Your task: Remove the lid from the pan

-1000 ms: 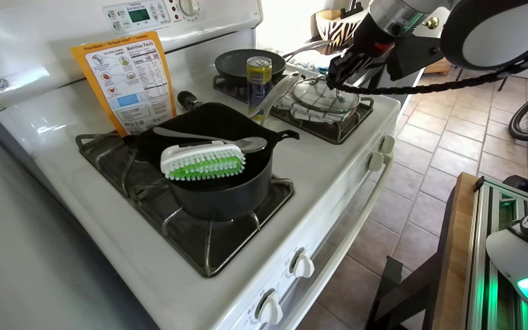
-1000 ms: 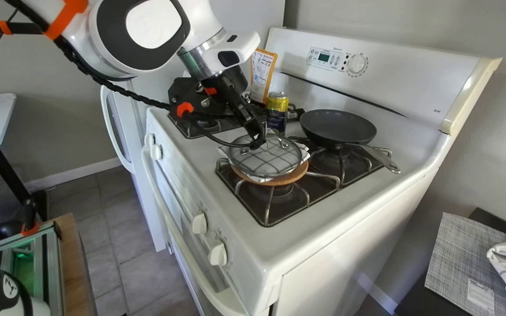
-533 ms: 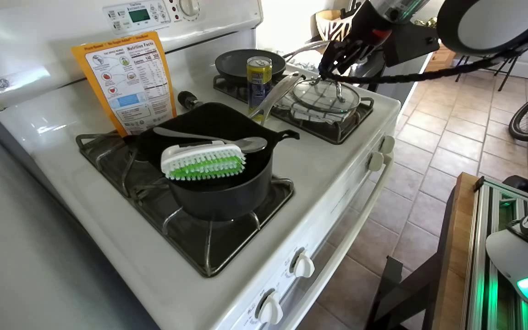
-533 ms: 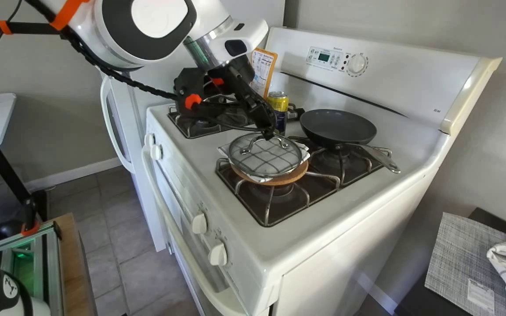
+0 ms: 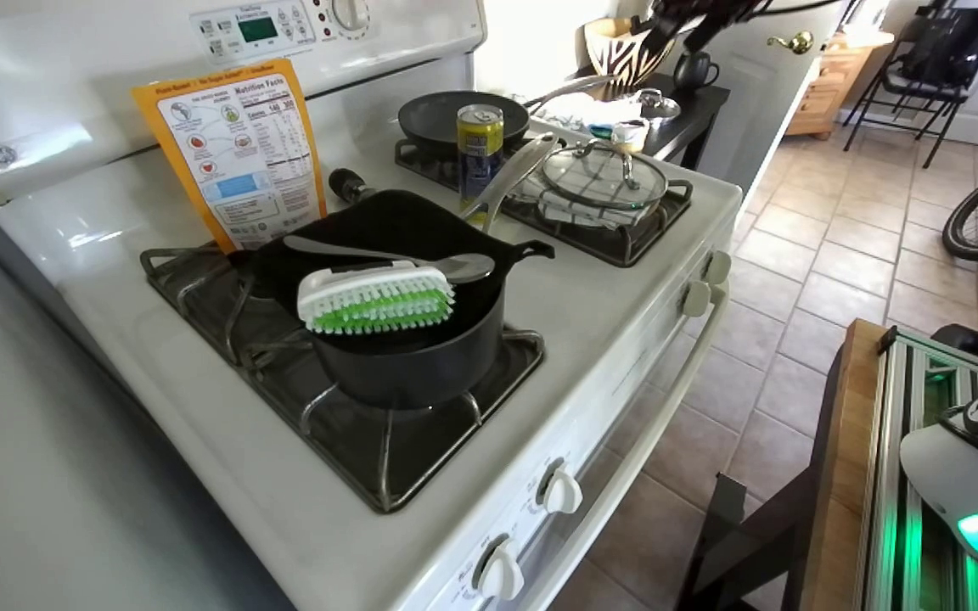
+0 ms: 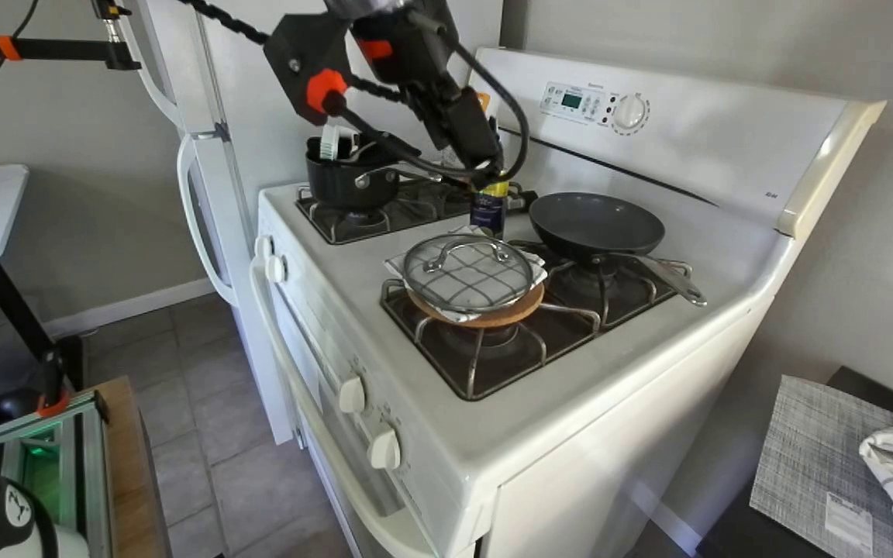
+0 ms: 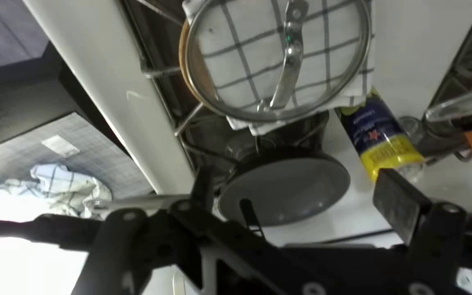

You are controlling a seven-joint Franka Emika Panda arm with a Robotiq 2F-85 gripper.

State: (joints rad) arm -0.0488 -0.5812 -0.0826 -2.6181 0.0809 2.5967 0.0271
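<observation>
grey wall (image 6: 725,62) | tiled floor (image 5: 795,280), brighter near white door (image 5: 748,110) | brassy knob (image 5: 802,42) | black chair (image 5: 926,87) beside wooden drawers (image 5: 810,103)

End effector (image 7: 299,189) angled obliquely downward, fingers (image 7: 398,205) spread wide apart.

in an exterior view, washed-out white light shows just past the far end of the stove (image 5: 582,314), and glare streaks the stove's glossy back panel (image 5: 115,51). in an exterior view the light is greyer and softer, the wall (image 6: 687,46) behind the stove dim. the wrist view is blurry, the gripper (image 7: 301,192) near-black, with a burnt-out white patch well beyond the stove's edge.
</observation>
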